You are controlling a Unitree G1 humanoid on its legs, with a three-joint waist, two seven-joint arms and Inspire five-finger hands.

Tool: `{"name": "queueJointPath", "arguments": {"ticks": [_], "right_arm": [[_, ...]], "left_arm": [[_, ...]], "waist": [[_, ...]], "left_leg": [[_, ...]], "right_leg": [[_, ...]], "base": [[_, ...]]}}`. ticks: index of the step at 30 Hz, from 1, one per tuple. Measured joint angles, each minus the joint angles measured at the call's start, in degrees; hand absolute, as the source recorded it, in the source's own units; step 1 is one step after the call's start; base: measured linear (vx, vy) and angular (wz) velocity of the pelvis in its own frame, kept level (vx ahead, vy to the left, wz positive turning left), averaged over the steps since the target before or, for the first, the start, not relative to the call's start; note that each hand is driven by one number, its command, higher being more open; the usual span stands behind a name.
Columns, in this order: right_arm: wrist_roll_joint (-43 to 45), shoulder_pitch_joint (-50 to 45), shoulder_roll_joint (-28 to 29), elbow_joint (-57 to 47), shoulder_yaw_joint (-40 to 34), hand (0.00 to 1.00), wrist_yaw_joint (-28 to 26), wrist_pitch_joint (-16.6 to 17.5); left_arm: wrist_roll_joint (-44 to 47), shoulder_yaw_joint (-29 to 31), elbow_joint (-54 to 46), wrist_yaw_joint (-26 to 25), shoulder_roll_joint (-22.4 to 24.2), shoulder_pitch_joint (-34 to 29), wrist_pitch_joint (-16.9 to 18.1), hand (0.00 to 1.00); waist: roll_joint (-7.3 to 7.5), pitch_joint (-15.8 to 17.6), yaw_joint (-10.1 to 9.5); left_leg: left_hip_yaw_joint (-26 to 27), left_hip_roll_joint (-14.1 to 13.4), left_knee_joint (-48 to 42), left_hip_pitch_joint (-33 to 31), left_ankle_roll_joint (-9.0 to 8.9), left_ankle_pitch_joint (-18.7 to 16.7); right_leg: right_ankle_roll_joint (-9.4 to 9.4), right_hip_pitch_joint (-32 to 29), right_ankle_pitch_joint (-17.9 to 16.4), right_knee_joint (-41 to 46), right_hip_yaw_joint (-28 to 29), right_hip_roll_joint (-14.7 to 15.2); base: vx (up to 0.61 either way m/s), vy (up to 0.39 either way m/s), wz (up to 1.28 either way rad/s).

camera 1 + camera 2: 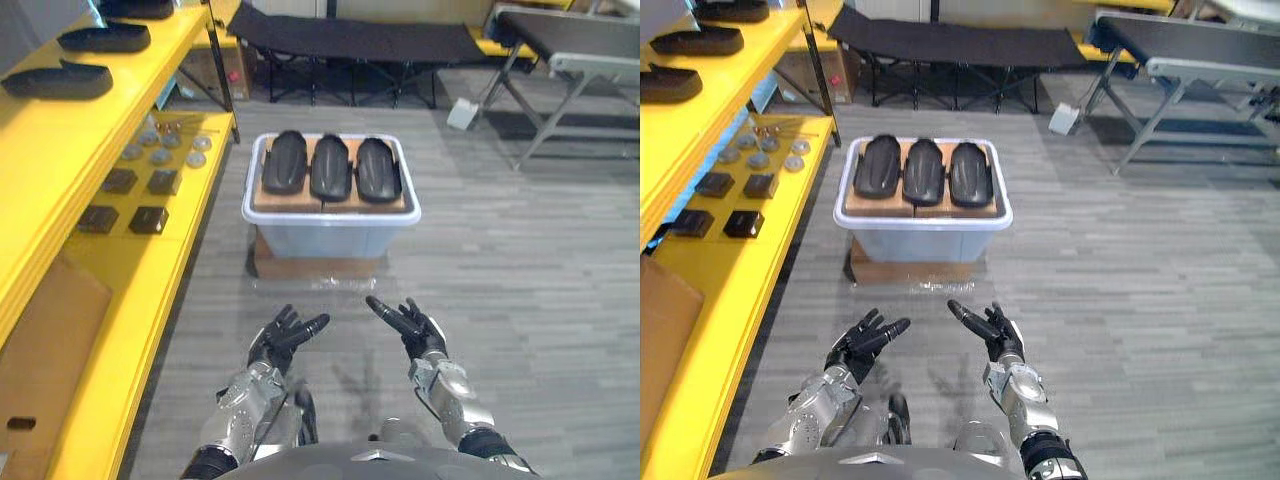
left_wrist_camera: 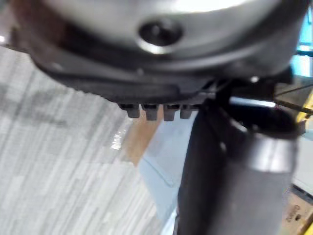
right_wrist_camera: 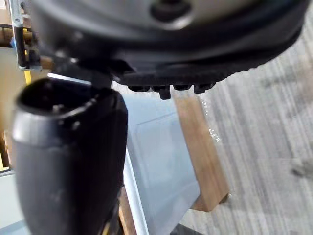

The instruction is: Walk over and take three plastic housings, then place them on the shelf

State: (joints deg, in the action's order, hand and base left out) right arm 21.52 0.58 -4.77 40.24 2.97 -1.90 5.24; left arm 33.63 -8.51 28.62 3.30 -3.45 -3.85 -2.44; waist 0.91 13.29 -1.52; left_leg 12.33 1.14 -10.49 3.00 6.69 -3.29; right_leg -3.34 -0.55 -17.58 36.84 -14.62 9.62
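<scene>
Left eye view: three black plastic housings lie side by side on top of a pale bin, well ahead of both hands. The left hand and right hand hover low over the floor, fingers spread apart and holding nothing. The yellow shelf on the left carries three other housings, the farthest cut off by the frame edge. Four small black blocks lie a level lower.

Right eye view: here the nearest shelf housing is also cut off at the edge.

Wrist views: each hand's fingers show as short stubs. A blurred thumb hides much of the bin, which rests on a brown board.
</scene>
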Motion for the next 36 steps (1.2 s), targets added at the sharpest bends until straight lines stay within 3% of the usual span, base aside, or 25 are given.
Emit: {"name": "queueJointPath", "arguments": {"ticks": [2,4,5,6,7,8,9,10,11,12,14,16,17,18,20,21,24,29,33,36], "right_arm": [[-0.83,-0.16,0.04,-0.02,-0.05,1.00,-0.19,0.17],[-0.93,-0.99,0.51,-0.02,-0.04,1.00,-0.36,0.30],[-1.00,-1.39,0.58,-0.03,-0.04,1.00,-0.31,0.38],[-1.04,-2.29,0.62,-0.03,-0.01,1.00,-0.03,0.66],[-1.03,-2.52,0.75,-0.04,0.01,1.00,0.27,0.66],[-0.97,-2.31,0.16,-0.44,-0.32,1.00,1.05,0.71],[-0.96,-2.34,-0.24,-0.86,-0.58,1.00,1.73,0.73],[-0.86,-3.33,-0.83,-2.67,-1.06,1.00,2.80,0.68],[-0.83,-4.44,-1.03,-4.51,-1.31,1.00,3.12,0.69],[-0.81,-5.69,-1.01,-7.36,-2.33,1.00,3.60,0.69],[-1.11,-7.50,-0.69,-10.27,-3.66,1.00,3.34,0.67],[-2.39,-9.19,0.22,-14.05,-5.36,1.00,2.68,0.69],[-3.23,-10.54,0.51,-17.78,-7.45,1.00,1.43,0.74],[-3.32,-10.82,0.42,-18.86,-8.21,1.00,0.79,0.76],[-5.27,-12.33,-0.74,-21.16,-9.36,1.00,-0.32,0.73],[-5.78,-14.19,-2.49,-22.85,-9.01,1.00,-1.09,0.39],[-6.71,-19.76,-1.90,-25.89,-7.36,1.00,-2.22,-1.72],[-6.72,-30.47,-0.92,-37.70,1.08,1.00,-5.60,-7.85],[-6.55,-35.17,-0.53,-48.00,1.37,1.00,-6.49,-8.16],[-4.56,-35.65,-0.69,-49.61,-0.42,1.00,-5.99,-6.97]], "left_arm": [[0.06,0.00,0.01,0.04,-0.65,2.24,-0.05,1.00],[0.44,0.13,0.14,0.13,-2.32,2.91,-0.10,1.00],[0.48,0.14,0.16,0.09,-2.64,2.62,-0.11,1.00],[0.55,0.24,0.15,0.10,-3.06,1.64,-0.05,1.00],[0.71,0.57,0.15,0.05,-3.43,0.66,-0.02,1.00],[1.89,0.58,0.75,-0.18,-2.78,0.33,-0.04,1.00],[2.35,0.56,0.72,-0.19,-2.13,-0.21,-0.01,1.00],[2.49,0.50,0.70,-0.17,-0.73,-1.72,0.06,1.00],[2.49,0.52,0.62,-0.16,-0.05,-2.50,0.10,1.00],[2.50,0.70,0.64,-0.09,0.60,-2.85,0.16,1.00],[2.49,0.51,0.68,0.08,1.44,-3.50,0.09,1.00],[2.49,0.50,0.62,1.11,1.21,-2.98,0.14,1.00],[2.43,0.57,0.49,2.14,0.85,-1.85,0.72,1.00],[2.35,0.56,0.46,2.37,0.83,-1.28,1.08,1.00],[2.21,0.34,-0.17,2.40,0.85,-0.14,2.11,1.00],[2.08,0.26,-1.50,2.06,1.07,-0.02,2.60,1.00],[1.99,-0.16,-7.68,1.39,-1.04,0.09,2.81,1.00],[2.04,-0.11,-19.36,-3.74,-2.76,-6.42,3.62,1.00],[2.23,-0.51,-22.59,-8.23,-3.14,-11.11,3.82,1.00],[1.73,-0.78,-23.55,-11.10,-3.13,-13.44,3.99,1.00]], "waist": [[-0.63,0.33,0.30],[-0.02,0.44,0.18],[0.22,0.40,0.12],[1.03,-0.17,0.11],[2.44,-1.03,0.00],[1.86,-1.25,0.28],[0.82,-1.54,0.33],[-1.38,-2.23,0.27],[-1.86,-2.44,0.22],[-3.22,-2.52,0.76],[-2.01,-1.80,1.08],[-0.55,-1.63,1.38],[-0.11,-1.58,2.24],[-0.05,-1.53,2.81],[-0.99,-1.94,4.06],[-2.72,-2.30,4.73],[-0.85,-2.45,5.23],[-0.70,-2.63,6.03],[-0.27,-2.86,6.51],[0.42,-3.55,6.47]], "left_leg": [[-2.78,-1.21,-0.06,1.03,-1.26,-1.60],[-4.86,-1.56,-2.01,2.02,-2.86,-4.87],[-5.33,-1.59,-2.99,2.42,-3.29,-6.12],[-6.69,-1.30,-5.15,2.53,-4.31,-8.78],[-7.39,-0.42,-6.98,2.22,-5.13,-11.19],[-8.48,-1.10,-9.08,1.57,-6.11,-13.30],[-8.89,-2.09,-9.78,1.28,-6.82,-14.17],[-9.13,-4.79,-9.79,1.49,-8.40,-15.36],[-9.18,-6.20,-11.22,1.09,-9.24,-15.05],[-9.15,-8.36,-19.67,-2.53,-10.07,-14.36],[-5.35,-12.01,-30.47,-6.62,-10.55,-12.73],[-2.80,-13.09,-26.16,-6.55,-10.37,-13.50],[-2.06,-12.61,-16.87,-6.56,-11.02,-12.72],[-2.15,-12.45,-13.03,-6.58,-11.06,-11.53],[-3.53,-11.72,-2.92,-6.37,-11.46,-2.84],[-4.47,-12.11,-0.40,-6.26,-12.87,3.70],[-3.34,-8.60,5.46,-3.71,-11.58,4.73],[-1.62,-6.57,8.99,-1.41,-10.93,4.67],[-1.22,-6.57,9.07,-1.03,-10.96,4.11],[-1.10,-6.74,9.63,-0.43,-11.05,3.87]], "right_leg": [[-2.92,-2.57,2.14,-12.57,1.62,-0.73],[-4.91,-4.51,10.14,-24.42,5.72,-0.52],[-5.34,-4.56,12.18,-25.41,6.73,-0.45],[-4.87,-4.57,14.83,-25.66,8.21,-0.49],[-3.54,-4.47,14.93,-25.69,9.33,-0.63],[-1.65,-5.07,17.96,-24.36,9.85,-1.47],[-1.32,-5.39,17.74,-23.57,9.02,-2.31],[-0.04,-4.65,16.85,-24.54,7.90,-4.22],[0.26,-4.01,16.65,-25.73,7.19,-5.44],[1.25,-2.16,16.26,-27.31,6.07,-6.91],[3.29,3.69,16.81,-30.38,5.31,-7.79],[3.95,5.99,16.32,-31.34,5.25,-7.22],[3.80,7.01,16.33,-32.23,5.45,-6.14],[3.66,6.98,16.26,-32.20,5.56,-5.84],[1.98,6.84,15.23,-31.99,6.04,-5.40],[0.86,6.76,14.24,-31.82,6.98,-6.14],[-0.89,5.88,13.03,-31.55,7.43,-2.87],[-1.76,5.95,12.87,-31.86,8.60,-1.21],[-1.86,5.98,12.92,-31.98,8.68,-1.45],[-2.08,6.29,12.81,-32.16,8.78,-1.68]], "base": [[0.33,-0.102,0.76],[0.33,-0.184,0.54],[0.27,-0.238,0.49],[0.29,-0.314,0.38],[0.40,-0.455,0.41],[0.40,-0.462,0.29],[0.40,-0.399,0.17],[0.28,-0.191,0.09],[0.37,-0.223,0.26],[0.29,-0.186,0.33],[0.37,-0.238,0.16],[0.31,-0.141,-0.08],[0.27,-0.062,-0.12],[0.30,-0.007,-0.16],[0.20,0.083,-0.22],[0.23,0.148,-0.20],[0.17,0.134,-0.07],[0.11,0.073,-0.10],[0.02,0.002,-0.07],[-0.03,-0.016,-0.06]]}}
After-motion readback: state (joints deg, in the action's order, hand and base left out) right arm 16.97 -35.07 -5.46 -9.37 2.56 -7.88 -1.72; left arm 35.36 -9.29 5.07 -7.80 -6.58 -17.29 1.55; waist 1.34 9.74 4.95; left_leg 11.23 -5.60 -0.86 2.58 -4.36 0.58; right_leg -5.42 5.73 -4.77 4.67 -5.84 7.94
